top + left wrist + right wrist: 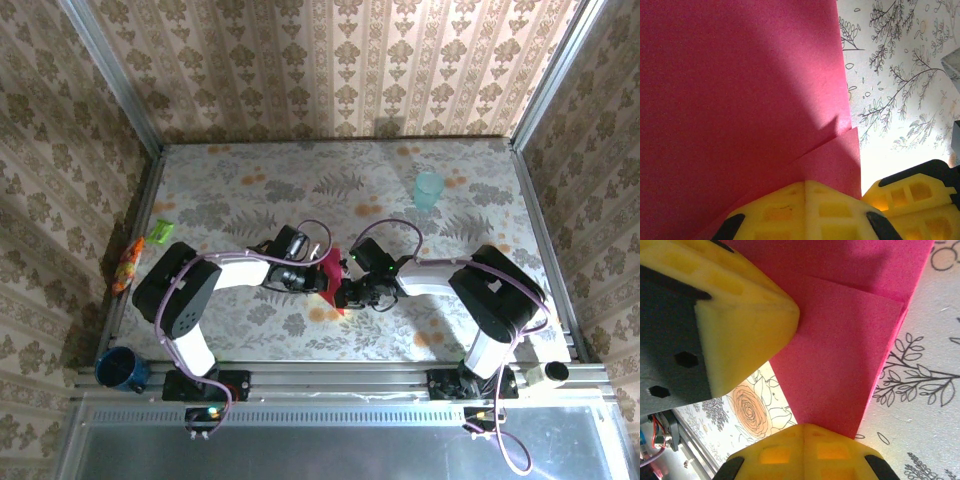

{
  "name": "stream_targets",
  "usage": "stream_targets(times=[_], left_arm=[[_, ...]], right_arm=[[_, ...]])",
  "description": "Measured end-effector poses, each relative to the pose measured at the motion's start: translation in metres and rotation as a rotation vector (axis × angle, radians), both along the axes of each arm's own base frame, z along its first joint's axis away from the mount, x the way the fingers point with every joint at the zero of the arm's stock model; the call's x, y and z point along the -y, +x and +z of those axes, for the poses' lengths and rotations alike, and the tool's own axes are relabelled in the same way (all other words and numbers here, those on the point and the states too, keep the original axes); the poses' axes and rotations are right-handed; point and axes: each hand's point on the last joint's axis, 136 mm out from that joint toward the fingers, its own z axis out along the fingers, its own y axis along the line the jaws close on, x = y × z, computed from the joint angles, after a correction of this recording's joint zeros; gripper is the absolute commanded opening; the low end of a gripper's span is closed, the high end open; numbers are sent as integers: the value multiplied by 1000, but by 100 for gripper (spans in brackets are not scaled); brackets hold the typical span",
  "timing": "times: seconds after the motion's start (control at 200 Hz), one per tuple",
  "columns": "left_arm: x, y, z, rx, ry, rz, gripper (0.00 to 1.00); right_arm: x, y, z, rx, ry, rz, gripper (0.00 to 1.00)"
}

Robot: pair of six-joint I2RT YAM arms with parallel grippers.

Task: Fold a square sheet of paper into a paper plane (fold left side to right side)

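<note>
Yellow-fingered left pincer [805, 192] and right pincer [804, 432] are both clenched on the thin, matte magenta-red square sheet of paper [740, 100], partly folded, held between them over the floral-patterned counter [900, 75]; likely light, floppy, tear-prone, best pinched near edges

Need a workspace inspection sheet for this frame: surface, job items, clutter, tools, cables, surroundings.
Surface: table with a floral cover, lying flat.
Job's things: red sheet of paper at centre between the arms, partly folded with one flap overlapping; not yet a plane.
Clutter: teal cup upright at far right; green packet and orange packet at the left edge; blue mug at the near-left corner.
Tools: left tool shut, right tool shut, tips at the paper; whether they pinch it is unclear.
Cables: purple cables loop above both wrists.
Surroundings: wallpapered walls, metal frame rails.
</note>
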Motion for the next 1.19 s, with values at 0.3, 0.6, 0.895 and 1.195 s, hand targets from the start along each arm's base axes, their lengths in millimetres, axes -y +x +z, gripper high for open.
stream_targets(times=[0.3, 0.6, 0.895, 1.195], left_arm=[[0, 0, 0, 3, 1, 1, 0], [0, 1, 0, -13, 0, 21, 0], [-2, 3, -2, -53, -14, 64, 0], [-1, 2, -1, -62, -19, 67, 0]], right_arm=[[-4, 1, 5, 1, 23, 9, 0], [-4, 1, -3, -4, 32, 4, 0], [4, -11, -3, 10, 81, -13, 0], [7, -17, -2, 2, 84, -13, 0]])
